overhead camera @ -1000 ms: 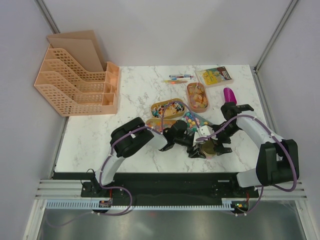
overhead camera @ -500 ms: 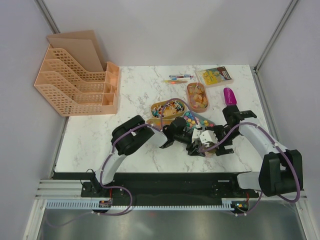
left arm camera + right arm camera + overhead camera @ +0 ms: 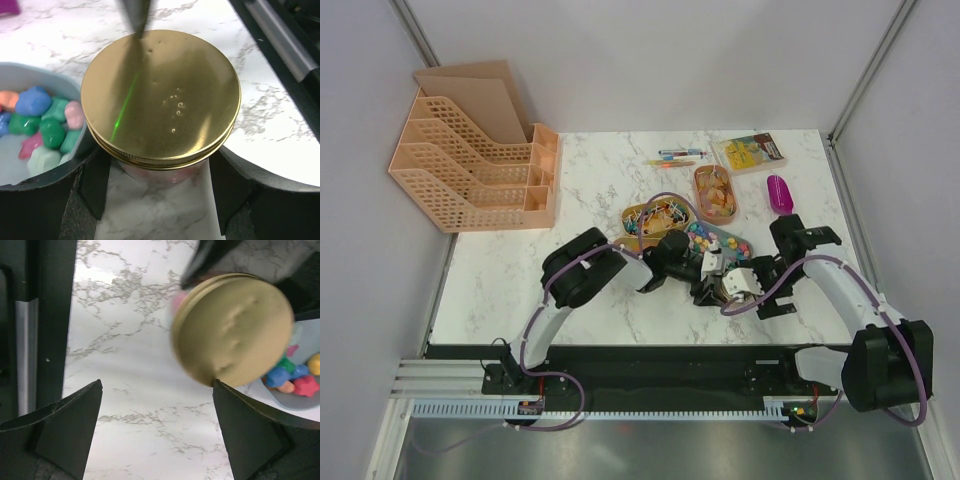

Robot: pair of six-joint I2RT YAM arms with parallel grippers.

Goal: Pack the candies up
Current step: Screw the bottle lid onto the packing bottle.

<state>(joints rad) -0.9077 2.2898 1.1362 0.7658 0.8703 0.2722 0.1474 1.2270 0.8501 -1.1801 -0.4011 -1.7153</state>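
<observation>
A glass jar with a gold lid [image 3: 160, 97] stands on the marble table; pink shows through the glass. My left gripper [image 3: 159, 162] is shut on the jar, one finger on each side below the lid. In the top view the jar [image 3: 736, 284] sits between both grippers. My right gripper [image 3: 157, 385] is open and empty, just short of the blurred lid [image 3: 232, 327]. Pastel multicolour candies [image 3: 42, 125] lie in a grey tray beside the jar [image 3: 712, 241]. Orange candies [image 3: 715, 195] fill a peach tray behind, and white sticks with coloured tips a yellow one.
A purple object [image 3: 779, 192] lies at the right. A flat yellow packet [image 3: 752, 152] and coloured pens [image 3: 678, 156] lie at the far edge. A peach file organiser [image 3: 475, 165] stands at the far left.
My right gripper has barely moved and still stands open. The left gripper and the jar have stayed in place.
</observation>
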